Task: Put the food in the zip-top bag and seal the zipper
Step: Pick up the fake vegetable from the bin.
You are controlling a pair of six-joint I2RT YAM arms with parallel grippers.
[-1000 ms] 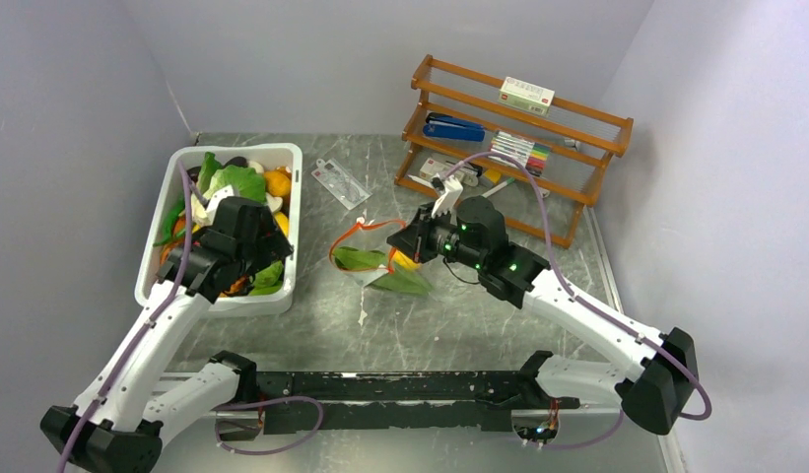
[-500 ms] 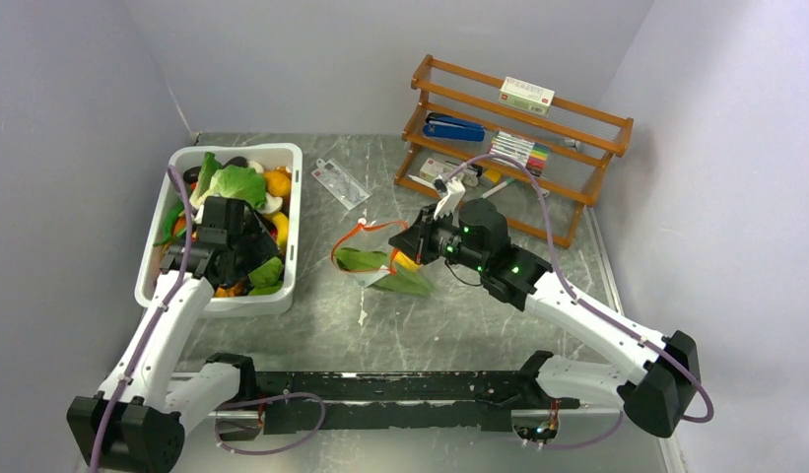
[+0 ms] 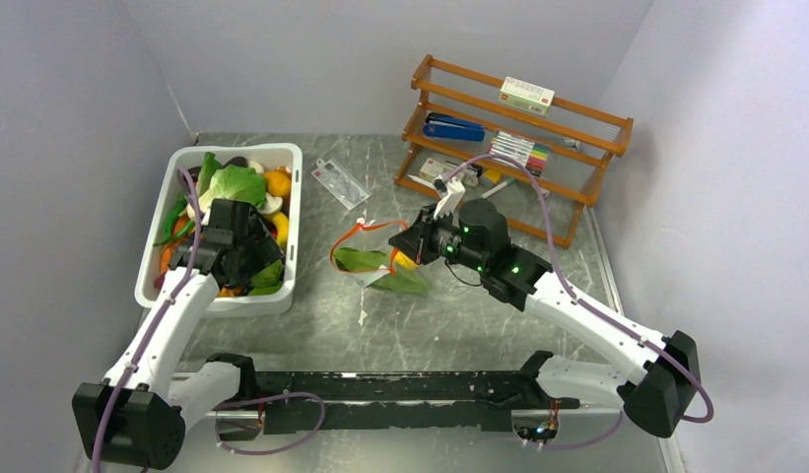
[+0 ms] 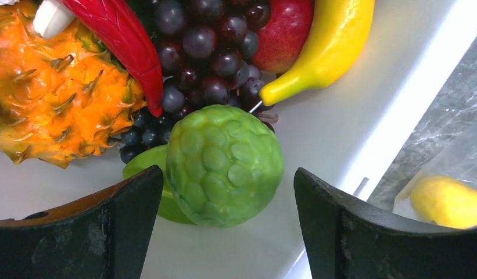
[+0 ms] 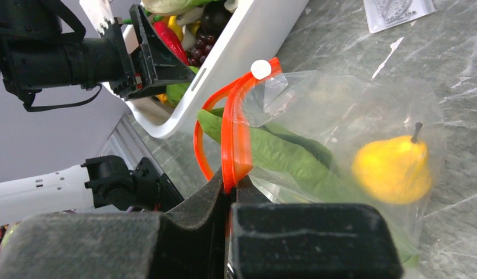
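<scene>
The clear zip-top bag (image 3: 385,268) lies mid-table with its mouth held up. Inside it are a yellow pear (image 5: 393,168) and a long green leaf (image 5: 282,154). My right gripper (image 5: 231,186) is shut on the red-orange zipper (image 5: 230,133), which bows upward in a loop. My left gripper (image 4: 227,174) hangs open inside the white bin (image 3: 292,202). Its fingers (image 4: 131,215) stand on either side of a light-green bumpy round fruit (image 4: 224,163). The fruit sits roughly midway between the fingers.
The bin also holds a banana (image 4: 323,52), dark grapes (image 4: 207,46), a red chili (image 4: 125,40) and an orange spiky fruit (image 4: 50,99). A small clear packet (image 3: 339,182) lies behind the bag. A wooden rack (image 3: 518,148) of stationery stands at the back right.
My left arm has shifted over the bin and settled around the green fruit, and its jaws have narrowed a little. The right arm and the bag have not moved.
</scene>
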